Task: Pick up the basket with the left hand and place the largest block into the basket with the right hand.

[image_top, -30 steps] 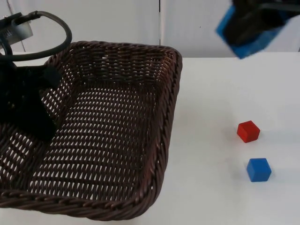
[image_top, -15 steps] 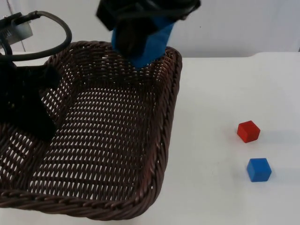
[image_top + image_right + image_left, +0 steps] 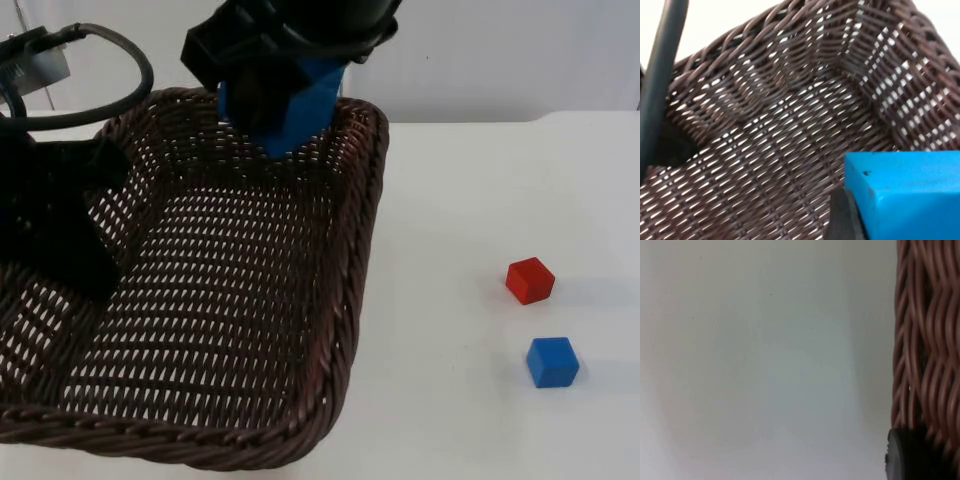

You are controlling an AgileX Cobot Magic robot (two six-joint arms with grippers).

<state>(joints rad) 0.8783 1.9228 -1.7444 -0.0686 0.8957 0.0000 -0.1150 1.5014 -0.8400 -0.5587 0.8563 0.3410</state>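
A dark brown wicker basket (image 3: 365, 250) takes up the left half of the top view. My left gripper (image 3: 60, 235) is shut on its left rim, and in the left wrist view a black fingertip (image 3: 905, 455) presses against the basket weave (image 3: 925, 340). My right gripper (image 3: 280, 85) hangs over the basket's far wall, shut on the large blue block (image 3: 292, 108). In the right wrist view, the blue block (image 3: 910, 195) sits beside a black fingertip (image 3: 840, 220), with the inside of the basket (image 3: 780, 130) below it.
A small red block (image 3: 529, 280) and a small blue block (image 3: 552, 361) lie on the white table (image 3: 470, 200) to the right of the basket. The grey partition wall (image 3: 500, 50) closes the far side.
My right arm swung from the upper right corner leftward with the large blue block, coming over the basket's far wall. The basket and the two small blocks stayed put.
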